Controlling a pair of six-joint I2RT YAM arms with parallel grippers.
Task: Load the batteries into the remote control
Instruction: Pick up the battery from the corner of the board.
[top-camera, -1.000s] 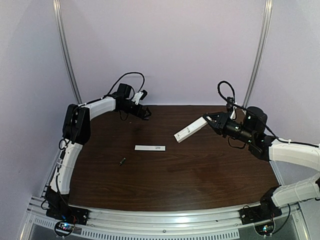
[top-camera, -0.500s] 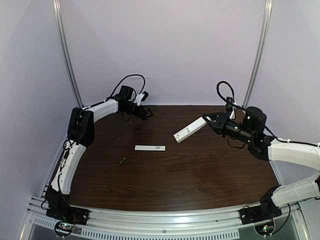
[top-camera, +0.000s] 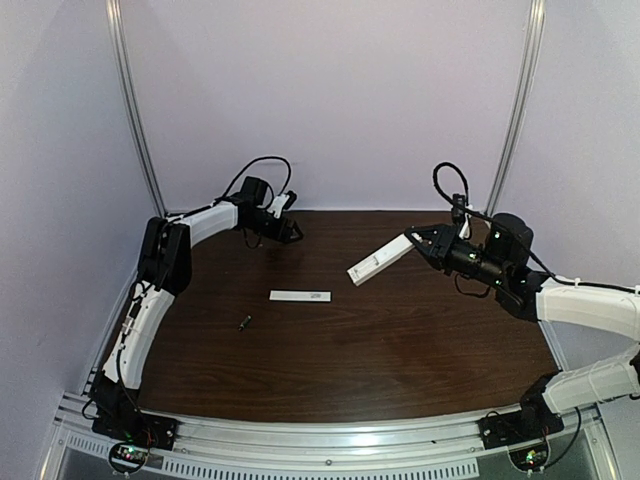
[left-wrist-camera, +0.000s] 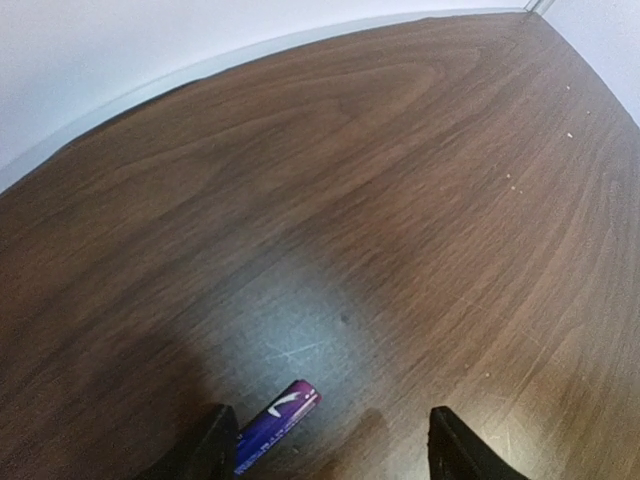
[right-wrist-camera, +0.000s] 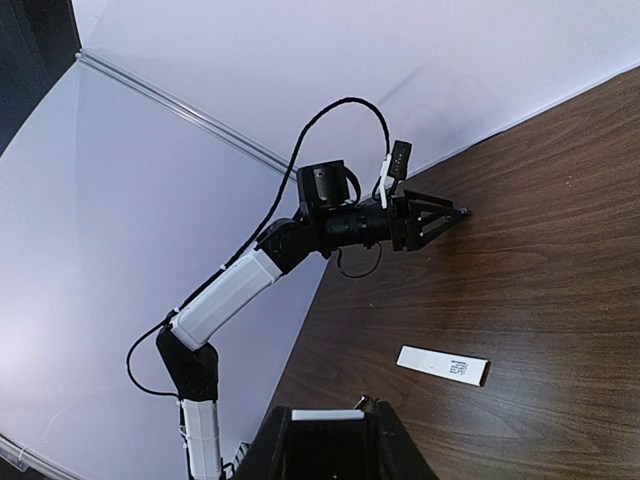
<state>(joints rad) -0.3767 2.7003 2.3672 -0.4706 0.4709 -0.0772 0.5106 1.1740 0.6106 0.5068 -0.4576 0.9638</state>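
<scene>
The bluish-purple battery (left-wrist-camera: 277, 424) was a slim cylinder with a white mark. It lay flat on the dark wood bench (left-wrist-camera: 400, 200) between the spread, released fingers of the left claw (left-wrist-camera: 330, 440), close by one finger and ungripped. A dark battery (top-camera: 244, 322) lay well apart from it, nearer the arm bases. The white remote control (top-camera: 380, 260) was clenched at one end by the right claw (top-camera: 418, 243) and tilted above the bench. A flat white strip (top-camera: 300, 296) lay between it and the dark battery.
</scene>
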